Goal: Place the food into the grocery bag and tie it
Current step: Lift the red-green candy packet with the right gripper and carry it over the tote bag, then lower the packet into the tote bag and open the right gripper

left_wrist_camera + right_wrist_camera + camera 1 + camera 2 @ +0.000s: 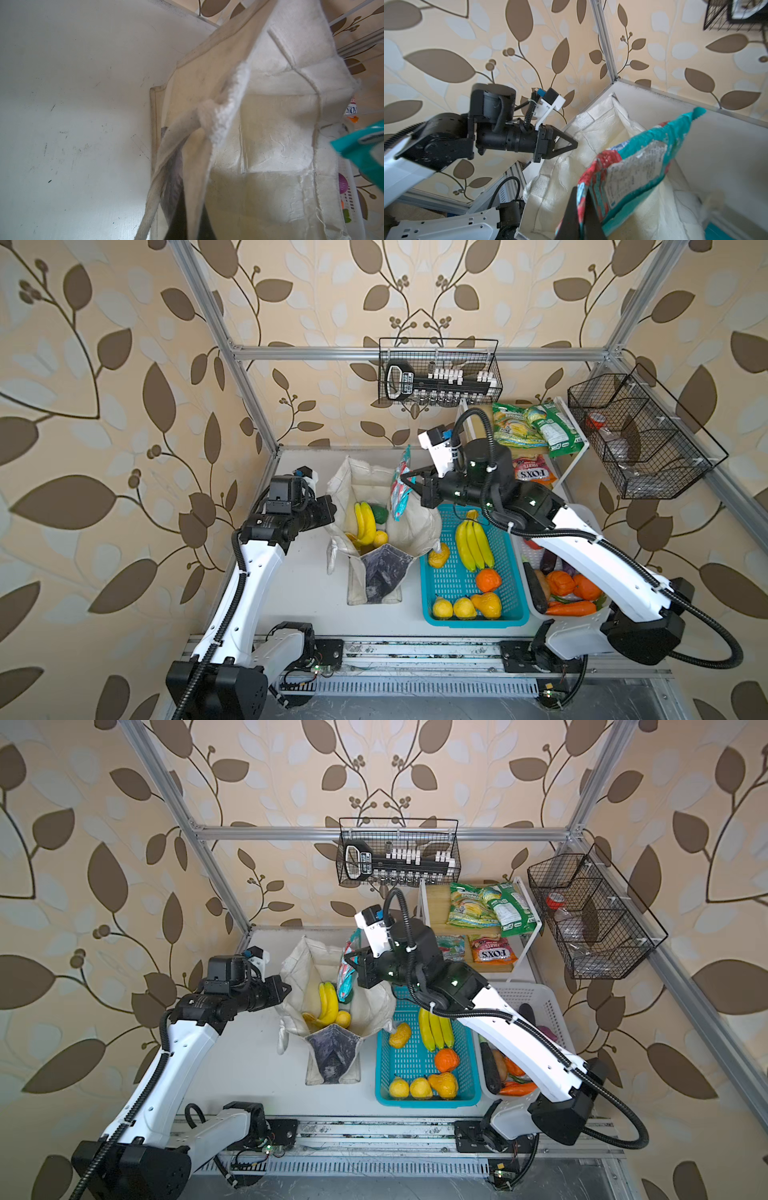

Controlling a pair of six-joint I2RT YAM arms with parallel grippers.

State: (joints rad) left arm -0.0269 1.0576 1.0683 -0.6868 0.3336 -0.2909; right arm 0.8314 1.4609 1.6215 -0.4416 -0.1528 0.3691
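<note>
Off-white canvas tote bag [415, 526] stands open near the middle of the white desk [303, 589], with its dark grey-blue print panel at the 6 o'clock end. Left jaws are closed narrow on the bag's rim at 9 o'clock, pinching the fabric. Right jaws reach in from 3 o'clock, closed on one edge of the teal-red glossy snack packet [400, 489]. The packet stands on edge over the bag's mouth by the 1 o'clock rim; whether it touches the fabric cannot be told. Inside the bag lie a yellow toy banana bunch [365, 522], a green round toy fruit [379, 513] at its 2 o'clock and a yellow toy lemon [380, 538] at its 5 o'clock. Turquoise plastic basket [473, 621] sits just beside the bag at 4 o'clock, holding more toy fruit. Yellow-green snack packet [517, 429] and green-white snack packet [555, 433] lie on the wooden shelf board [436, 903] at 1 o'clock, well apart from the bag.
</note>
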